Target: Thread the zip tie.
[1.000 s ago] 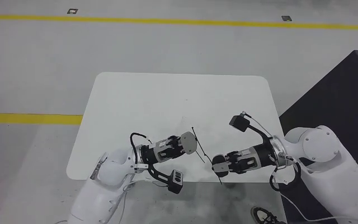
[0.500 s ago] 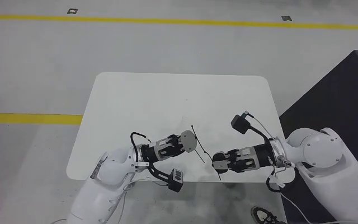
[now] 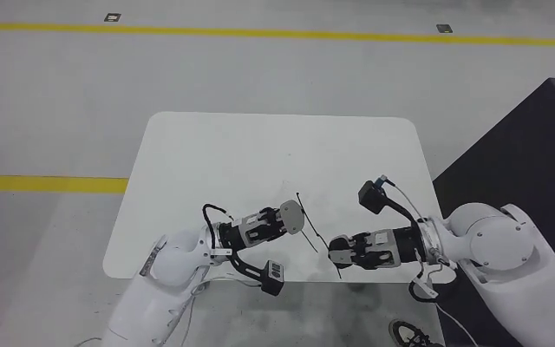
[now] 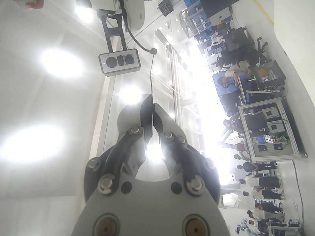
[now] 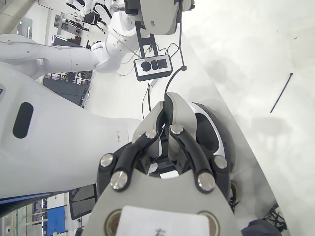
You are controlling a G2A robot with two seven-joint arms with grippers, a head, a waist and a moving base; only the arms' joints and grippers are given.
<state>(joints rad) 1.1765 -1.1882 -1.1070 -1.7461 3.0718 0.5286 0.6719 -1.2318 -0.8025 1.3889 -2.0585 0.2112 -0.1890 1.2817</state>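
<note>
Left gripper (image 4: 152, 104) was closed tight, its pads pinching one end of the thin black zip tie (image 4: 150, 74). Right gripper (image 5: 167, 99) was likewise closed, clamped on the other end of the same strap. In the top view the two faced each other tip to tip, near but not touching, in the lower middle of the frame, over the lower edge of the white desk (image 3: 260, 156). The tie ran between them in a slack bend, its small square head (image 5: 183, 68) in the air between the two. Whether the tail had passed through the head could not be told. A second black zip tie (image 5: 280, 94) lay flat on the desk, apart from both grippers. Beyond the desk was grey floor (image 3: 69, 113), with a yellow line (image 3: 260, 33) across the upper frame.
</note>
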